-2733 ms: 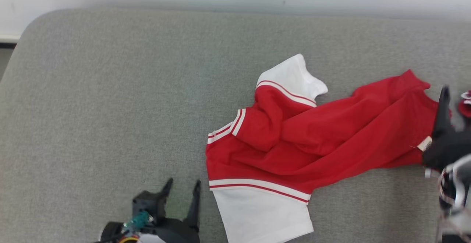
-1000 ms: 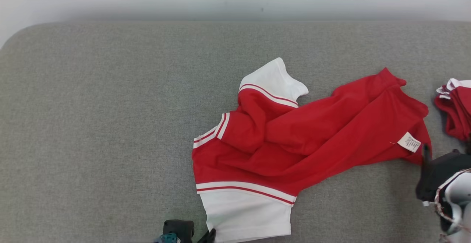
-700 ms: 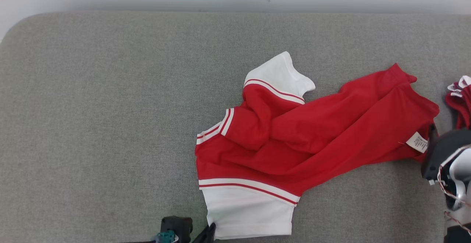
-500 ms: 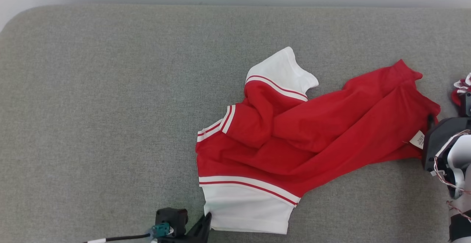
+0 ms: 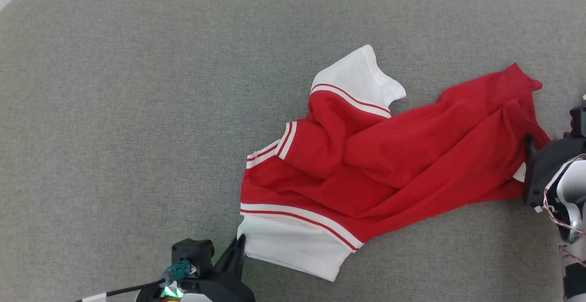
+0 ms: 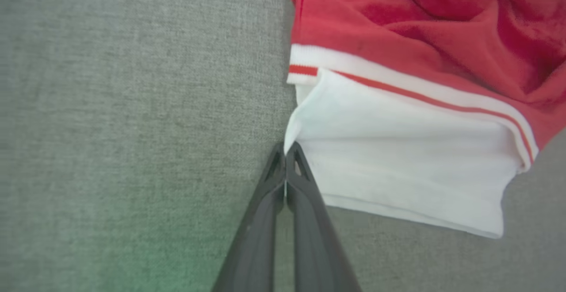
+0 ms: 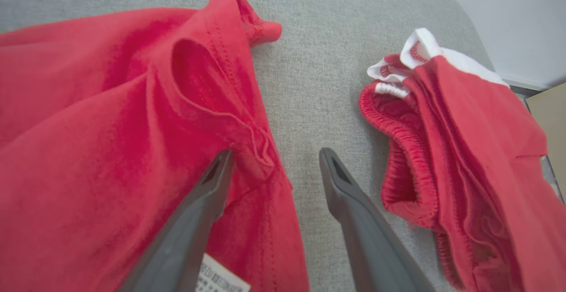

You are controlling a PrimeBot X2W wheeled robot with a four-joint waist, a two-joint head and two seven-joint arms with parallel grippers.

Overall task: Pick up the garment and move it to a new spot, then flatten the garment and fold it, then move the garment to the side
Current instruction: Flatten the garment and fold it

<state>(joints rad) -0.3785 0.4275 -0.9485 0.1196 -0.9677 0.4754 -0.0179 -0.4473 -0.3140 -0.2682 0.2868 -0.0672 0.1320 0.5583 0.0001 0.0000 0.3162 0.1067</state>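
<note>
Centrally, the garment (image 5: 389, 164), a red top with white, red-striped panels, lies crumpled on a grey cushion (image 5: 114, 110), its body twisted into long diagonal folds. One white panel forms the garment's near-left corner; a second white panel stands at its far edge.

Left gripper (image 6: 286, 150): the jaws are pressed together, meeting at the tips with a narrow gap farther back. Their tips pinch the left edge of the garment's near white panel (image 6: 398, 168), and a thin sliver of white cloth shows between the two fingers. At that point the panel's edge is drawn up into a small peak toward the tips. From the head view this gripper (image 5: 239, 247) meets the garment at its near-left corner.

Right gripper (image 7: 275, 152): the jaws stand wide apart and hold nothing. One fingertip rests against a bunched red fold (image 7: 247, 146) at the garment's right end; the other hangs over bare cushion just beside that end. A white care label (image 7: 221, 276) peeks out beneath the first finger.

Just right of the garment, apart from it, lies a second red item (image 7: 464, 150) with white trim and a gathered edge.
</note>
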